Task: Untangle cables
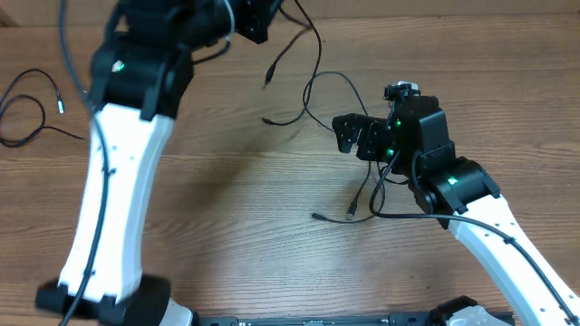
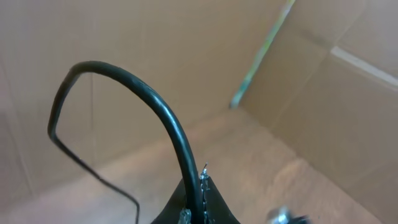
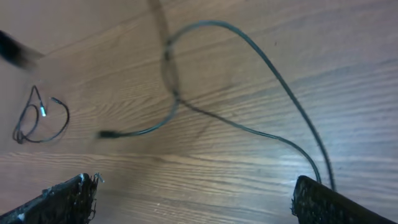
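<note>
Left gripper is seen clamped shut on a black cable and held high off the wooden table. In the left wrist view the cable arches up out of the fingertips and drops away to the left. From overhead, the held strand is traced down from the gripper near the far edge to a plug end. Whether that plug hangs clear or rests on the wood cannot be told.

Right gripper is wide open with nothing gripped, held well above the remaining tangle. A loop lies below its fingers, and two loose ends trail toward the near edge. A separate cable lies coiled at far left, well apart from the rest.

Step is judged to be pulling the lifted cable free of the loop.

Suggested handling:
- The loop should be pinned or gripped by the right gripper close to the crossing, not out at a loose end.
- The lift should be taken slowly and away from the right arm, so the strand slides through rather than cinching.
- The dangling plug should be watched, as a snag on the loop is likely.
- If the whole tangle rises with the lift, the pull should be stopped and the hold-down point moved.
</note>
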Tool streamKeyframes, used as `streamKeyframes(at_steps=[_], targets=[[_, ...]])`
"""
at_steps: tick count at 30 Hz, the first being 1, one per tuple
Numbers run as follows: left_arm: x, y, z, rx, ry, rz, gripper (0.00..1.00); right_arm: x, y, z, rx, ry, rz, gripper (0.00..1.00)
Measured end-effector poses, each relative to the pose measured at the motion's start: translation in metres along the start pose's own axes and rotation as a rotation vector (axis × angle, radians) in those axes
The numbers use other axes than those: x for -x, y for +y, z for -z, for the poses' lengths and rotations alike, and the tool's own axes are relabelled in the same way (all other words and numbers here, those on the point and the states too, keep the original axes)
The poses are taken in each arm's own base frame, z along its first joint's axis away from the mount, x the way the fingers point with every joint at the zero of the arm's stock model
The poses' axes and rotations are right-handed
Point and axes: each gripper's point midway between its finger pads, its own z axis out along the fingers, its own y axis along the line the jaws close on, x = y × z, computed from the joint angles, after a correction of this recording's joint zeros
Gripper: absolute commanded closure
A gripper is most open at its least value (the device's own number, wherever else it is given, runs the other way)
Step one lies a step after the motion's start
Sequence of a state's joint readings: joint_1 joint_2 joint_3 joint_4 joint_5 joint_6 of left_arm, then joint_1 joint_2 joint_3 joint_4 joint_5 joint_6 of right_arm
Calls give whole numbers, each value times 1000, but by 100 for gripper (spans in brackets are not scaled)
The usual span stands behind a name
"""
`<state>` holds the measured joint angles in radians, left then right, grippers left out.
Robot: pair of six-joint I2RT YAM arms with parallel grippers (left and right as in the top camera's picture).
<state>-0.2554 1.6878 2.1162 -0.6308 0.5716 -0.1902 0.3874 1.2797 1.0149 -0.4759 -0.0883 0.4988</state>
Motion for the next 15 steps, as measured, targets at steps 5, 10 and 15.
streamKeyframes(at_steps=[5, 10, 15], targets=[[39, -2, 57, 194, -131, -17, 96, -11, 2, -11, 24, 57, -41, 0], [44, 29, 84, 421, -190, 128, 96, -14, 19, -29, 127, 94, -51, 0], [40, 43, 81, 465, -206, 222, 96, -8, 36, -60, 234, 94, -126, 0]])
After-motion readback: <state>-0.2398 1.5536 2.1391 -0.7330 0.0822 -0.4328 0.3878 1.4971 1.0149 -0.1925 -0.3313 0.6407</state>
